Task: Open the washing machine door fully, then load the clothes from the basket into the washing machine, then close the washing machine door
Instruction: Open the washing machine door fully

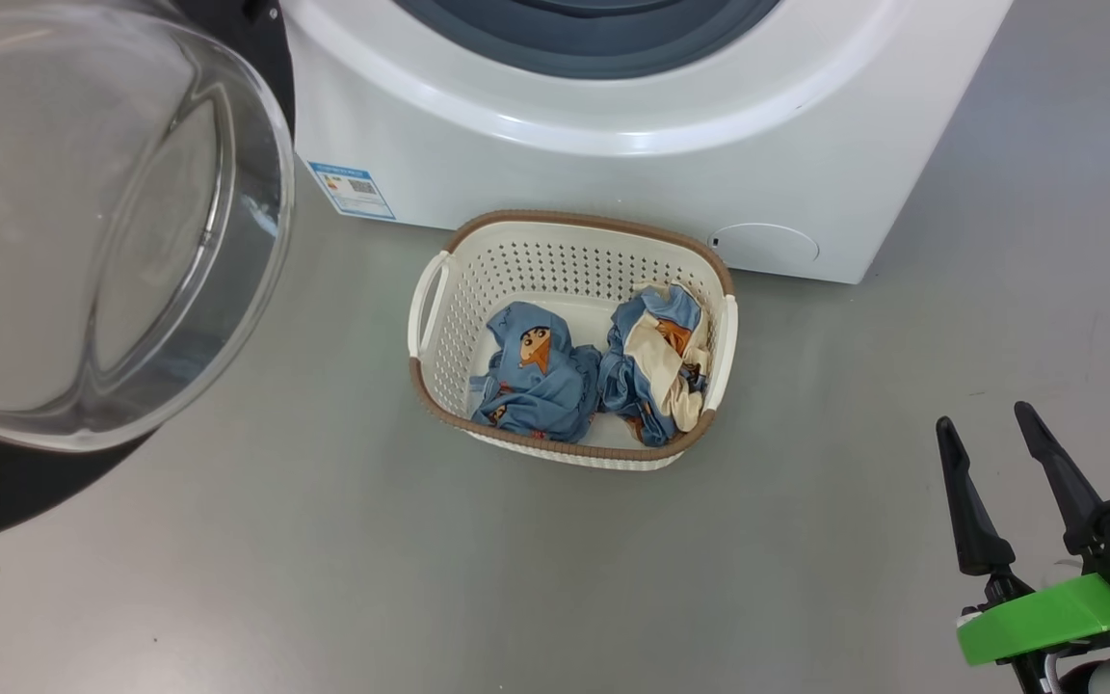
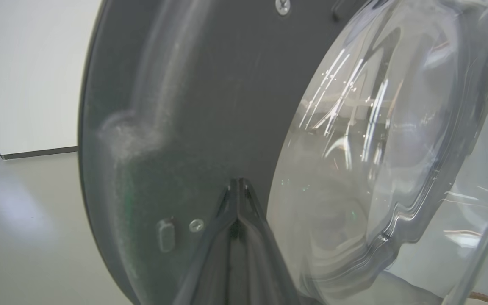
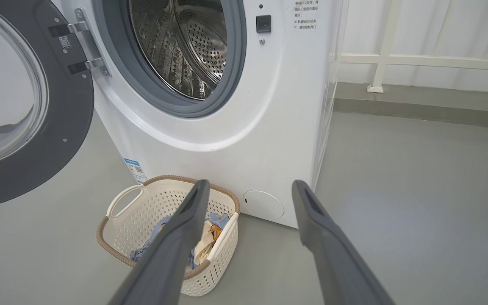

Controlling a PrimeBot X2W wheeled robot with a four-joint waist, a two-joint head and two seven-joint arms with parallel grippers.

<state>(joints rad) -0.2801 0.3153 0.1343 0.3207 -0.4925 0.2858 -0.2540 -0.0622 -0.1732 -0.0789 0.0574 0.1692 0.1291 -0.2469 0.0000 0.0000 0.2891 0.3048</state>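
Note:
The washing machine door [image 1: 83, 222] stands swung open to the left of the white washing machine [image 1: 613, 145], its clear glass bowl bulging toward me. My left gripper [image 2: 237, 182] is shut, its fingertips against the door's dark inner face [image 2: 193, 106] beside the bowl. Before the machine sits the cream basket [image 1: 569, 224], holding the clothes: one blue garment [image 1: 541, 381] and one with cream patches [image 1: 661, 357]. My right gripper [image 1: 986, 416] hovers open and empty to the right of the basket. In the right wrist view its left finger partly hides the basket [image 3: 112, 241] below the steel drum [image 3: 184, 46].
A round filter cap [image 1: 767, 246] sits low on the machine's front, just behind the basket. Grey floor stretches in front and to the right. A white railing [image 3: 396, 63] runs along the wall right of the machine. A white wall [image 2: 28, 63] lies beyond the door.

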